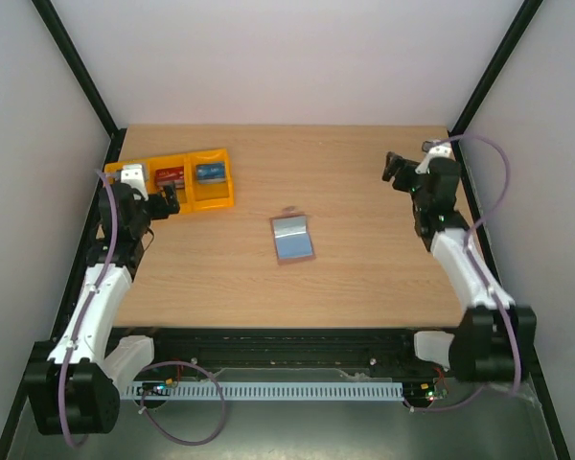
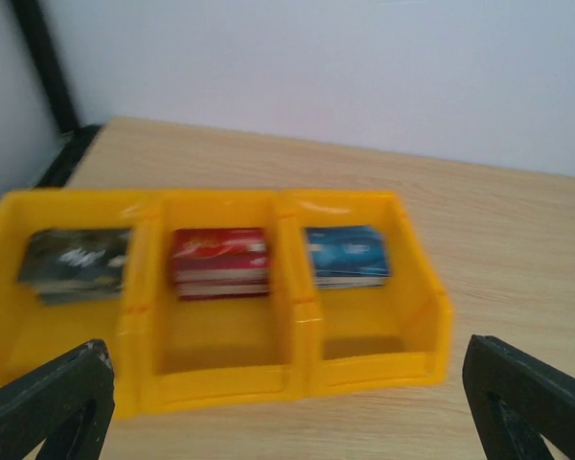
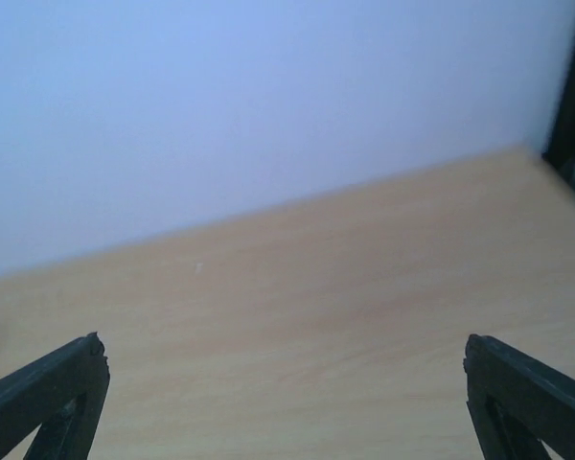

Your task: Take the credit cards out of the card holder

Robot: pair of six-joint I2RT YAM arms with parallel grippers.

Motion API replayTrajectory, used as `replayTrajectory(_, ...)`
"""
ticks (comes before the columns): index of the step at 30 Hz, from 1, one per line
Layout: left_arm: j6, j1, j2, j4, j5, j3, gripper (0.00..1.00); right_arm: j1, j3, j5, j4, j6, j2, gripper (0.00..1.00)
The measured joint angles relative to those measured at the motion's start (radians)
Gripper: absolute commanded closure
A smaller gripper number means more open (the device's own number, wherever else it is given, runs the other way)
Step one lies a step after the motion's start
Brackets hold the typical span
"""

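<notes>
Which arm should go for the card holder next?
Probably left. The left gripper and right gripper are open and empty, card holder roughly midway, but the yellow tray sits beside the left one.

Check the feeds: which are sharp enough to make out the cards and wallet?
Top view: evenly lit, slightly soft, wallet clear with a pale sheen. Left wrist view: blurred, cards in the yellow tray smeared, colours readable. Right wrist view: soft, just table and wall.

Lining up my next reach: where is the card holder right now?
Top view: the card holder lies flat near the middle of the table, just right of the yellow tray.
</notes>
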Motion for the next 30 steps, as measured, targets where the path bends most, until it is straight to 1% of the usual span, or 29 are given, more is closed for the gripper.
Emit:
replayTrajectory(1,-0.029,0.003,-0.001,0.016,-0.045,-0.018,0.0,0.005,-0.041,0.05,0.04,-0.013,-0.065,0.01)
replayTrajectory(2,-0.07,0.004,-0.002,0.042,-0.11,-0.045,0.0,0.013,-0.127,0.119,0.113,-0.036,-0.16,0.01)
replayTrajectory(3,-0.097,0.005,-0.002,0.06,-0.163,-0.067,0.0,0.016,-0.175,0.153,0.142,-0.045,-0.212,0.01)
replayTrajectory(4,-0.137,0.006,-0.003,0.091,-0.238,-0.102,0.0,0.017,-0.27,0.213,0.225,-0.056,-0.288,0.01)
replayTrajectory(6,-0.166,0.012,-0.006,0.149,-0.344,-0.17,0.0,0.016,-0.457,0.318,0.352,-0.074,-0.399,0.01)
replayTrajectory(9,-0.13,0.021,-0.012,0.263,-0.439,-0.274,0.0,0.011,-0.654,0.399,0.466,-0.087,-0.449,0.01)
replayTrajectory(12,-0.069,0.02,-0.011,0.418,-0.489,-0.381,0.0,0.011,-0.776,0.431,0.559,-0.076,-0.415,0.01)
replayTrajectory(15,-0.052,0.02,0.003,0.577,-0.528,-0.5,0.0,0.011,-0.878,0.443,0.768,-0.054,-0.342,0.01)
replayTrajectory(17,-0.06,0.021,0.035,0.7,-0.541,-0.579,0.0,0.011,-0.904,0.445,0.886,-0.044,-0.258,0.01)
replayTrajectory(19,-0.066,0.026,0.081,0.829,-0.531,-0.649,0.0,0.011,-0.904,0.446,1.004,-0.046,-0.141,0.01)
replayTrajectory(21,-0.078,0.03,0.132,0.932,-0.506,-0.694,0.01,0.011,-0.895,0.444,1.062,-0.054,-0.068,0.01)
replayTrajectory(24,-0.113,0.031,0.214,1.045,-0.458,-0.689,0.0,0.01,-0.861,0.427,1.152,-0.069,0.037,0.01)
replayTrajectory(26,-0.109,0.028,0.28,1.117,-0.411,-0.663,0.0,0.01,-0.826,0.41,1.21,-0.079,0.13,0.01)
replayTrajectory(28,-0.099,0.024,0.348,1.173,-0.38,-0.628,0.0,0.01,-0.792,0.401,1.199,-0.084,0.175,0.01)
replayTrajectory(30,-0.081,0.014,0.428,1.234,-0.344,-0.596,0.01,0.01,-0.763,0.389,1.194,-0.091,0.183,0.01)
